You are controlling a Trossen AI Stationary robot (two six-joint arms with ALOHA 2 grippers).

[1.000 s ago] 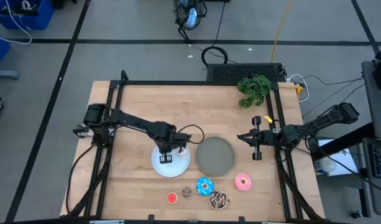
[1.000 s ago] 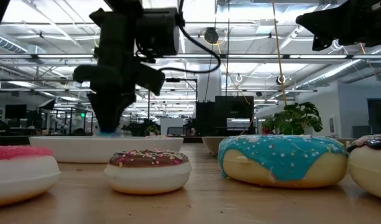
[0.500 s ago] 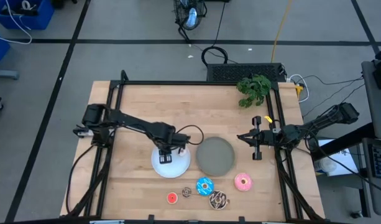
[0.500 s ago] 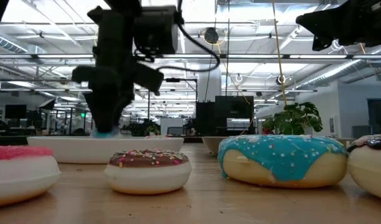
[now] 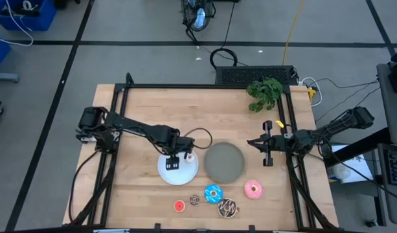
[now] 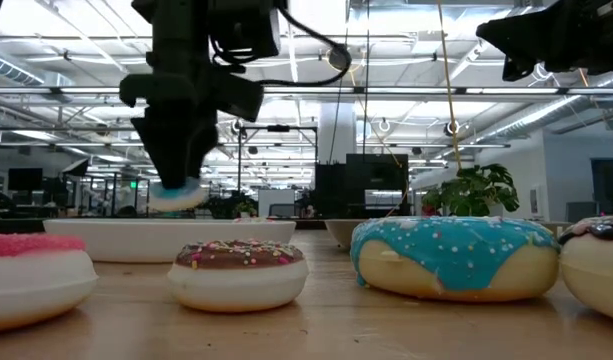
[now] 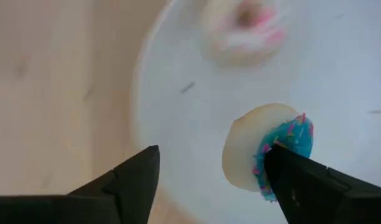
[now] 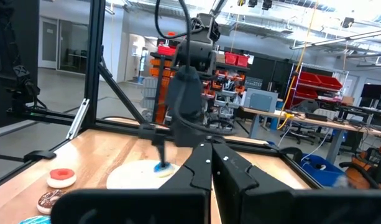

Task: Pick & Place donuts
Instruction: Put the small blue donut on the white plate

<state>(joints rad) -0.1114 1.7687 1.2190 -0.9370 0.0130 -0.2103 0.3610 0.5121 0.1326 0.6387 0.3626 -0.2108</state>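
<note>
The left gripper (image 5: 173, 162) hung over the white plate (image 5: 187, 172), which sat toward the front edge of the table (image 5: 146, 110), left of the middle. In the left wrist view its fingers (image 7: 302, 180) were spread, and the tiny blue donut (image 7: 268, 152) stood on edge against one of them, the other finger well clear of it; whether it was truly gripped could not be told. In the low view that donut (image 6: 176, 193) showed at the fingertips, raised above the plate's rim (image 6: 86, 238). The tiny pale pink donut (image 7: 243, 28) lay flat on the white plate, apart from the blue one.

The grey plate (image 5: 223, 162) sat just beside the white plate, on its right. Nearer the front edge lay the rest: the tiny red donut (image 5: 179, 206), the tiny brown donut (image 5: 194, 199) just beside it, the blue-iced donut (image 5: 213, 193), the chocolate donut with sprinkles (image 5: 226, 208) touching or almost touching it, and the pink donut (image 5: 253, 189) a little apart to the right.

The right gripper (image 5: 267, 144) waited near the table's right edge, its fingers (image 8: 206, 168) pressed together. A leafy green plant (image 5: 265, 92) stood at the back right corner.
</note>
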